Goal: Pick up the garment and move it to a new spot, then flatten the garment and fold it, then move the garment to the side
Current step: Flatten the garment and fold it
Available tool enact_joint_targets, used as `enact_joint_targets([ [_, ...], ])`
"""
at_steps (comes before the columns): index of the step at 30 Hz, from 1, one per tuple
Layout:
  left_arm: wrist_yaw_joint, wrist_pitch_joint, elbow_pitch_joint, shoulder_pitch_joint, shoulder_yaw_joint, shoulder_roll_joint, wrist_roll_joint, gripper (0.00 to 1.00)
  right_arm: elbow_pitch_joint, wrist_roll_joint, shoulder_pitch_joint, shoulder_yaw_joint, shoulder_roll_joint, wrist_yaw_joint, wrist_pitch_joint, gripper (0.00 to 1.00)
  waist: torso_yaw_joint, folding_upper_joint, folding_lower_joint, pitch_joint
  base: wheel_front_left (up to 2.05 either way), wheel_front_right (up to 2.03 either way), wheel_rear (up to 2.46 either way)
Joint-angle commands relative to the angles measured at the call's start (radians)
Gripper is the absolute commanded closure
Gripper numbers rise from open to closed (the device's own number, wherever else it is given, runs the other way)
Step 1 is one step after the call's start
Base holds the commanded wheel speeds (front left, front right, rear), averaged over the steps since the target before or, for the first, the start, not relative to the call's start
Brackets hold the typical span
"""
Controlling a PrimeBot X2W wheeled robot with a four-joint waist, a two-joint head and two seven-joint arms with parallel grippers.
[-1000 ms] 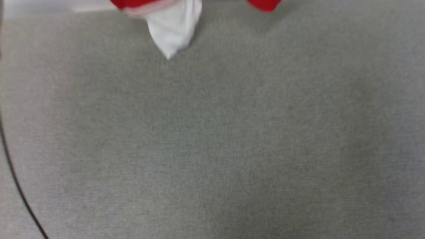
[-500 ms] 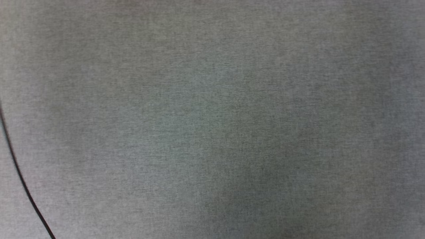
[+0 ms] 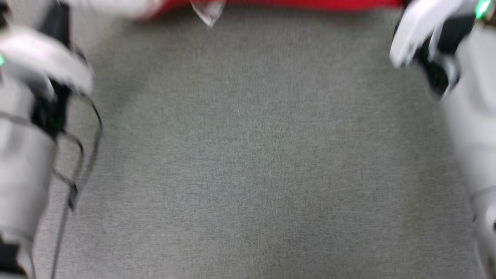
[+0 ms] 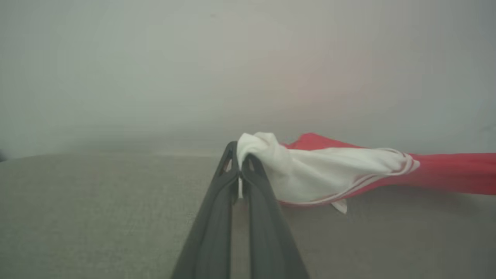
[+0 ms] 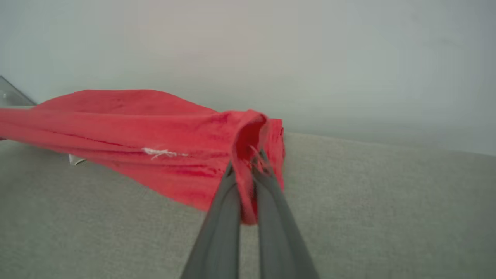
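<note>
The garment (image 5: pixel 147 128) is held stretched over the grey surface (image 3: pixel 248 155), its white sleeve pinched by the closed left gripper (image 4: pixel 239 166) and its red edge by the closed right gripper (image 5: pixel 248 168); flattening is judged in hand, and an even, taut lowering is called for next.

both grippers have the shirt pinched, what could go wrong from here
1. The left gripper pinches only a small bunch of the white sleeve. Thin fabric like this could slip out under tension.
2. The garment is stretched and bunched lengthwise between it and the right gripper. It may land creased on the grey surface, which would make flattening harder.
</note>
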Motion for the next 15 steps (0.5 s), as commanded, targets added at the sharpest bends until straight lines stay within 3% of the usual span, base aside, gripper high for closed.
enact_joint_targets([
  [1,0.001,-0.009,-0.008,0.069,-0.002,0.007,-0.015,1.0,-0.012,0.016,0.066,0.017,-0.017,-0.001,-0.01,1.0,0.003,0.0,0.0,-0.079,0.0,0.0,0.0],
  [9,0.011,-0.016,-0.092,0.471,0.03,-0.019,-0.074,1.0,-0.111,0.152,0.436,0.1,-0.088,-0.002,-0.005,1.0,0.026,0.0,0.0,-0.264,0.0,0.0,0.0],
  [15,0.076,-0.017,-0.195,0.724,0.042,0.011,-0.09,1.0,-0.256,0.217,0.693,0.122,-0.153,-0.002,0.031,1.0,0.038,0.0,0.0,-0.372,0.0,0.0,0.0],
])
